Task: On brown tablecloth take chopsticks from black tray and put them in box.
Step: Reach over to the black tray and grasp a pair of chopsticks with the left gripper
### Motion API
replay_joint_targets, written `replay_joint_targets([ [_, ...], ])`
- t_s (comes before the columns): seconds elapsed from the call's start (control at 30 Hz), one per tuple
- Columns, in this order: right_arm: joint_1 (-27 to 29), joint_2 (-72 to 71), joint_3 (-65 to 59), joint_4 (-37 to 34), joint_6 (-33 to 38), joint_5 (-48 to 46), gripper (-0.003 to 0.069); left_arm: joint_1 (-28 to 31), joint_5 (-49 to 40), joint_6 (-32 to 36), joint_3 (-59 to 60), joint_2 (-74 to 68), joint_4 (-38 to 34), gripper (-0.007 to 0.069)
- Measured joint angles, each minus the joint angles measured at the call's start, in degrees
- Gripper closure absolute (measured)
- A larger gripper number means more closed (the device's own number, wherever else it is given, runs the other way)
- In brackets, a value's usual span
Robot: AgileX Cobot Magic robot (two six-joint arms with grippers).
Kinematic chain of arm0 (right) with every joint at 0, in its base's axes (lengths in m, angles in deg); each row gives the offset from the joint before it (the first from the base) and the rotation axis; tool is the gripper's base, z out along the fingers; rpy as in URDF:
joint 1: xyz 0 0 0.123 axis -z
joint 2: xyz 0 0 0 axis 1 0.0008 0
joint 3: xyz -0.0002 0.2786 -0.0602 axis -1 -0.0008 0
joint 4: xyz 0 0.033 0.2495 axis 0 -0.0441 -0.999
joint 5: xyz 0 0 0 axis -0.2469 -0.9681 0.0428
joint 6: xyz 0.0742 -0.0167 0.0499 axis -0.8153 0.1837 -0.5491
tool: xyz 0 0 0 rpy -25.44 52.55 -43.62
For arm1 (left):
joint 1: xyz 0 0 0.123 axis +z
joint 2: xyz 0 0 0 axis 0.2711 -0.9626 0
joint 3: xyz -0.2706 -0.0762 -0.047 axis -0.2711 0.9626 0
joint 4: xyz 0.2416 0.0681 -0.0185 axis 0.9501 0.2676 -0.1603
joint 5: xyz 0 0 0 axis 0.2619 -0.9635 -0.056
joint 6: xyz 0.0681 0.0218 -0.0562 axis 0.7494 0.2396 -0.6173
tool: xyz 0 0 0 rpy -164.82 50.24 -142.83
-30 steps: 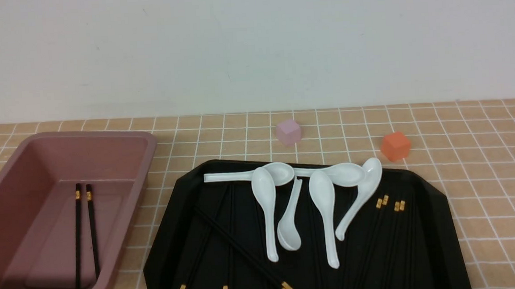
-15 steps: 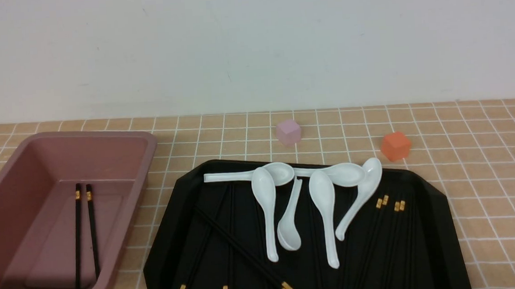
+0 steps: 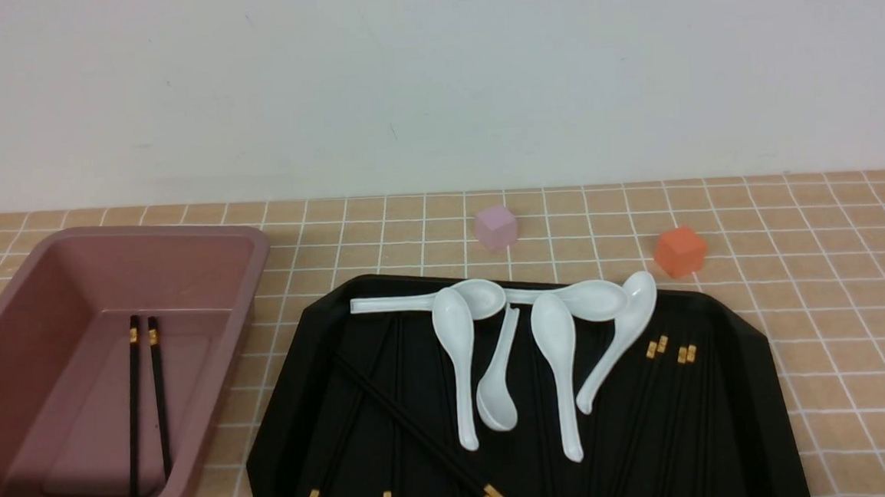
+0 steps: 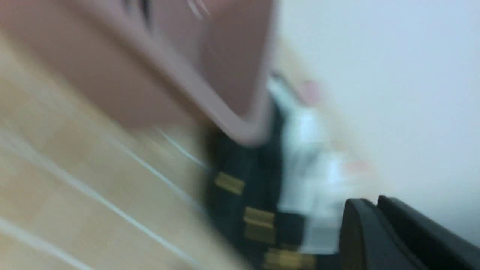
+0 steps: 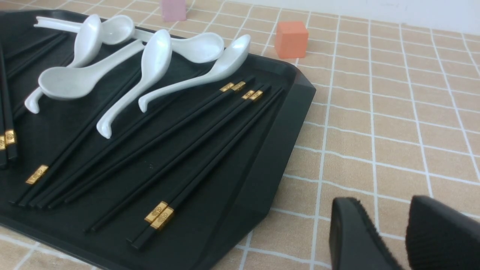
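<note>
Nearest the robot, the right claw (image 5: 388, 215) hangs released over the brown tablecloth (image 5: 393, 112) just right of the black tray (image 5: 277, 142), with nothing between its dark pads. Of the left claw (image 4: 378, 228) both blurred dark tips show, nearly shut with nothing between them.

The chopsticks (image 5: 195, 150) not yet moved lie flat on the tray in loose fans, their gold bands at mixed ends. Two more rest side by side on the floor of the box (image 3: 255, 267), which sits on the counter left of the tray. I judge them light, stiff and smooth — likely to slide on the glossy tray and to swing if pinched near an end. A hold across the middle of a stick looks best. The right-hand group looks easiest, since its near halves lie free of the white spoons (image 3: 457, 355), whose handles cross other sticks farther back.

Farthest, a pink cube (image 3: 496, 227) and an orange cube (image 3: 678, 251) stand on the cloth beyond the tray.

The front view shows box, tray and both cubes together but neither claw, and there the black sticks nearly vanish against the tray. The right wrist view separates each stick and band clearly, yet leaves out the box. The left wrist view is smeared — it gives only a corner of the box next to the tray.
</note>
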Motion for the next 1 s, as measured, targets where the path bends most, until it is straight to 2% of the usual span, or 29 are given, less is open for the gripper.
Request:
replay_joint_targets([
  [0.1,0.0,0.0,0.0,0.0,0.0,0.0,0.0419,0.0,0.8,-5.6,0.0,0.0,-12.1,0.0564],
  [0.17,0.0,0.0,0.0,0.0,0.0,0.0,0.0419,0.0,2.0,-6.7,0.0,0.0,-15.2,0.0564],
  [0.33,0.0,0.0,0.0,0.0,0.0,0.0,0.0419,0.0,7.2,-6.1,-0.7,0.0,-18.4,0.0564],
  [0.47,0.0,0.0,0.0,0.0,0.0,0.0,0.0419,0.0,7.3,0.4,-6.7,-0.2,-18.2,0.0602],
  [0.5,0.0,0.0,0.0,0.0,0.0,0.0,0.0419,0.0,5.3,4.6,-12.2,-2.1,-16.8,0.0638],
  [0.6,0.0,0.0,0.0,0.0,0.0,0.0,0.0419,0.0,-1.7,10.4,-21.1,-9.8,-12.8,0.0637],
  [0.67,0.0,0.0,0.0,0.0,0.0,0.0,0.0419,0.0,-11.2,13.6,-27.4,-18.5,-7.7,0.0637],
  [0.73,0.0,0.0,0.0,0.0,0.0,0.0,0.0419,0.0,-24.2,16.1,-34.8,-29.6,-0.9,0.0637],
  [0.83,0.0,0.0,0.0,0.0,0.0,0.0,0.0419,0.0,-34.2,18.8,-41.8,-41.0,5.9,0.0637],
  [0.87,0.0,0.0,0.0,0.0,0.0,0.0,0.0419,0.0,-38.3,21.6,-45.0,-47.8,8.3,0.0637],
  [1.0,0.0,0.0,0.0,0.0,0.0,0.0,0.0419,-1.2,-47.1,31.0,-53.6,-62.1,10.4,0.0637],
])
